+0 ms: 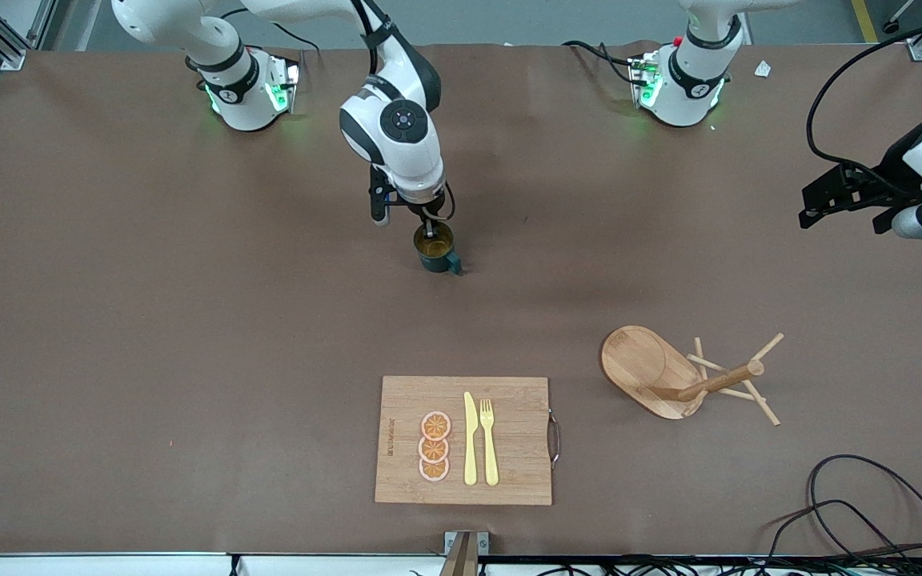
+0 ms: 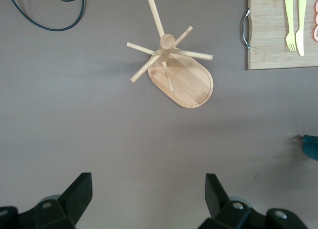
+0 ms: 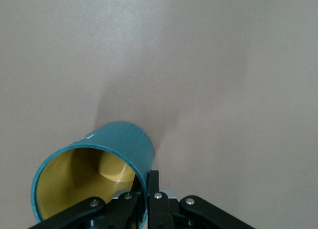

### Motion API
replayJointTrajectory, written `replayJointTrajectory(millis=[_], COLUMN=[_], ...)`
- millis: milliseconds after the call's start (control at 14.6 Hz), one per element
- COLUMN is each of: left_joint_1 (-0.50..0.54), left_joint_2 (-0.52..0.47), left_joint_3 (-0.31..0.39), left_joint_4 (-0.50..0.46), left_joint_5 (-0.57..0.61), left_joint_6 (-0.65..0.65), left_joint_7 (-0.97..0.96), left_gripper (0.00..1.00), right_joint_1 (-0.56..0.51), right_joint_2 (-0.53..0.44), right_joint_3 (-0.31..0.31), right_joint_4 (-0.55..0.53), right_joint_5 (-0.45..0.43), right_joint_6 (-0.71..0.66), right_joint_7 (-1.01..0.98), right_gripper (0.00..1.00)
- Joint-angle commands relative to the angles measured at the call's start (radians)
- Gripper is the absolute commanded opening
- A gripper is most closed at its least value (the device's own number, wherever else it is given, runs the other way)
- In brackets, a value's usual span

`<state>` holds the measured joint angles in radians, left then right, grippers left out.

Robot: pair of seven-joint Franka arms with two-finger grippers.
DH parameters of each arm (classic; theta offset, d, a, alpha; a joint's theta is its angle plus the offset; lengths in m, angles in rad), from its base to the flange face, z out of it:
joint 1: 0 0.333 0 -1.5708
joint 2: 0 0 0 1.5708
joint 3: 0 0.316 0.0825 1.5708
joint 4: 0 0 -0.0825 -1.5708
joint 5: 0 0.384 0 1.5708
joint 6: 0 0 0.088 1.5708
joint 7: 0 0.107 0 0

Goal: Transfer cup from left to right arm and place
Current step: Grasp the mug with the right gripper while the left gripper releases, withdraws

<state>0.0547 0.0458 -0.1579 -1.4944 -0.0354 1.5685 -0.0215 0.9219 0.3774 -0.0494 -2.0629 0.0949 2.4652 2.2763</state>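
Under the right gripper, the cup (rim pinched, base hidden)

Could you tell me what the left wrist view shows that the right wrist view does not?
Only the left wrist view shows the wooden peg rack, the cutting board and the open left claw. Only the right wrist view shows the right claw shut on the cup's rim. Both show the cup and brown table.
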Motion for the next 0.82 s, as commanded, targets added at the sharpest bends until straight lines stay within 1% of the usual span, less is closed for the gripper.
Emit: replayJointTrajectory(millis=[0,206,343,548,685,754], left_joint_1=[0.007,0.014,0.036,0.036,0.033,0.030], left_joint_2=[-0.009,-0.009,-0.008,-0.004,-0.004,-0.003], left_joint_3=[-0.005,0.003,0.005,0.005,0.001,-0.002], left_joint_4=[-0.006,-0.007,-0.009,-0.006,-0.006,-0.004], left_joint_5=[-0.014,-0.009,-0.008,-0.001,-0.001,0.000], left_joint_6=[0.010,0.010,0.012,0.034,0.047,0.074], left_joint_7=[-0.011,-0.005,0.006,0.008,-0.009,-0.009], left_gripper=[1.00,1.00,1.00,1.00,1.00,1.00], right_joint_1=[0.006,-0.009,-0.035,-0.069,-0.077,-0.092], right_joint_2=[0.011,0.011,0.011,0.000,-0.005,-0.014], right_joint_3=[-0.003,-0.003,-0.003,-0.003,-0.004,-0.006], right_joint_4=[0.009,0.012,0.010,0.010,0.009,0.009], right_joint_5=[-0.012,-0.012,-0.009,-0.009,-0.009,-0.007], right_joint_6=[-0.003,0.005,0.002,-0.008,-0.043,-0.072], right_joint_7=[-0.076,-0.271,-0.459,-0.729,-0.909,-0.998], right_gripper=[0.00,0.00,0.00,0.00,0.00,0.00])
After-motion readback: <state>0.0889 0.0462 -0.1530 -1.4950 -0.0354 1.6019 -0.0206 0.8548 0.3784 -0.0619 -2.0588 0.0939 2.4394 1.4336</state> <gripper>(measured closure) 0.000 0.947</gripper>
